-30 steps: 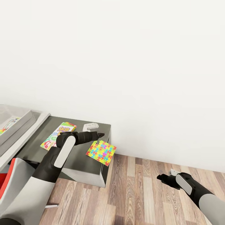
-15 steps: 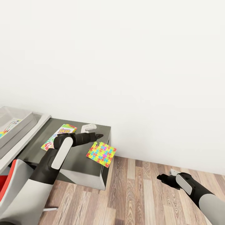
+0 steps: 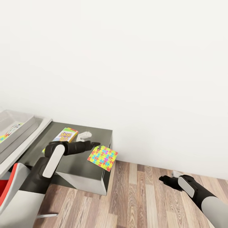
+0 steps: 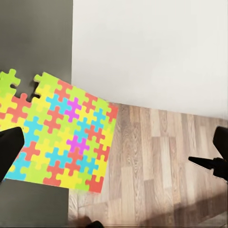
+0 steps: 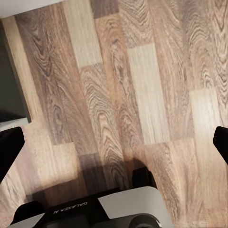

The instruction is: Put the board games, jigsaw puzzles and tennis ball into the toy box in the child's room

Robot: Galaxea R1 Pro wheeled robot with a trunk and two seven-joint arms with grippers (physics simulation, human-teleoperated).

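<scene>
A multicoloured jigsaw puzzle lies on the right corner of the table's dark grey side unit, one corner hanging over the edge. My left gripper hovers open at the puzzle's far corner. In the left wrist view the puzzle sits between the spread fingers. A Skip-Bo board game lies further back on the unit. The grey toy box stands at the far left with colourful flat items inside. My right gripper hangs open over the floor. The tennis ball and the bed are out of view.
A small white part of my left wrist shows beside the board game. A red and white chair stands under my left arm. Wooden floor spreads to the right of the unit, and a plain white wall runs behind it.
My left gripper has come down and drawn back toward the puzzle's far corner, its elbow swinging left. The head view has shifted a little. The right arm has held still.
</scene>
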